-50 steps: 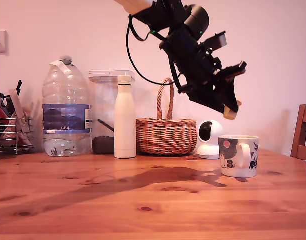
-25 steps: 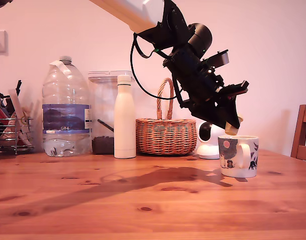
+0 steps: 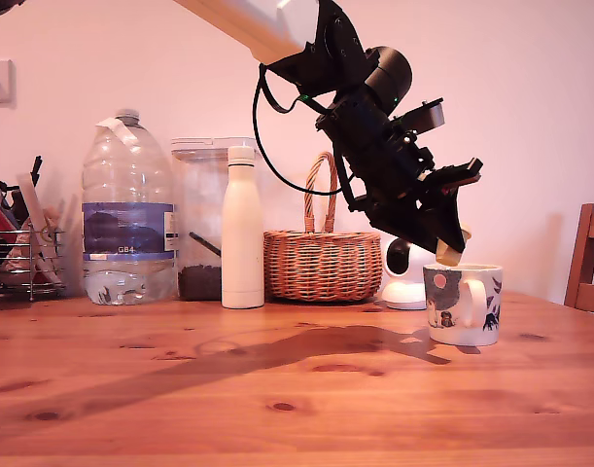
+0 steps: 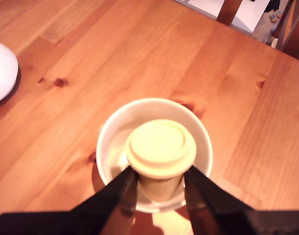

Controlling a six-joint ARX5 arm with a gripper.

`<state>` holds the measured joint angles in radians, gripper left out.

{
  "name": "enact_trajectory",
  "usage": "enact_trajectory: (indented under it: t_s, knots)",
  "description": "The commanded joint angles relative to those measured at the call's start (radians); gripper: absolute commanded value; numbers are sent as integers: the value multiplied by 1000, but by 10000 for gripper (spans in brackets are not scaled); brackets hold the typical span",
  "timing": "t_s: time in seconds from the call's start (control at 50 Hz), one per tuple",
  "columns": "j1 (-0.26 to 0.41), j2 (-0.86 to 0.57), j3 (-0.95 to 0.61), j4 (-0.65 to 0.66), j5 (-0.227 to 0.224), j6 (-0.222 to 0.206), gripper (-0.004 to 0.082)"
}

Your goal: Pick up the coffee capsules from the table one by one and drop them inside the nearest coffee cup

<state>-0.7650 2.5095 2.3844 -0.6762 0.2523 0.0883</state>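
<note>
One coffee capsule (image 4: pixel 160 149) sits between the dark fingers of the gripper (image 4: pixel 159 182), the jaws starting to open around its tan body just under the wide pale rim. Directly below the gripper, the white coffee cup (image 4: pixel 115 128) opens its mouth, and the wrist view shows the capsule centred over that opening with only pale interior visible around it. No capsule can be seen already lying in the cup, though the held one hides much of the bottom.

In the exterior view the gripper (image 3: pixel 450 255) tilts down steeply, its tip just above the rim of the patterned cup (image 3: pixel 462 304), the capsule (image 3: pixel 451 256) near the lip and not yet released. The pick and carry look done; the release appears to be all that is left for this capsule. No other capsule shows on the table (image 3: pixel 277 389), so whether more remain cannot be told.

Behind the gripper stand a round white camera (image 3: pixel 405 272) and a wicker basket (image 3: pixel 321 261); farther off to the exterior view's left, a white bottle (image 3: pixel 242 229) and a large water jug (image 3: pixel 127 209).
</note>
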Motion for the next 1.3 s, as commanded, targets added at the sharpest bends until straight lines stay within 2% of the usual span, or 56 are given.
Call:
enact_trajectory:
  t_s: [0.0,0.32,0.42,0.48,0.66,0.76,0.82,1.12,1.28]
  knots:
    - [-3,25,6,14,0,-11,552]
    - [-4,25,6,18,0,-12,567]
    - [-7,25,6,21,0,-10,528]
    - [-8,25,6,27,1,-9,463]
    - [-8,17,6,55,1,-8,169]
    - [-9,-4,6,61,0,6,29]
    - [-10,-16,6,69,-1,21,-27]
    - [-9,-107,6,68,-29,32,-24]
    - [-6,-153,6,65,-53,61,-24]
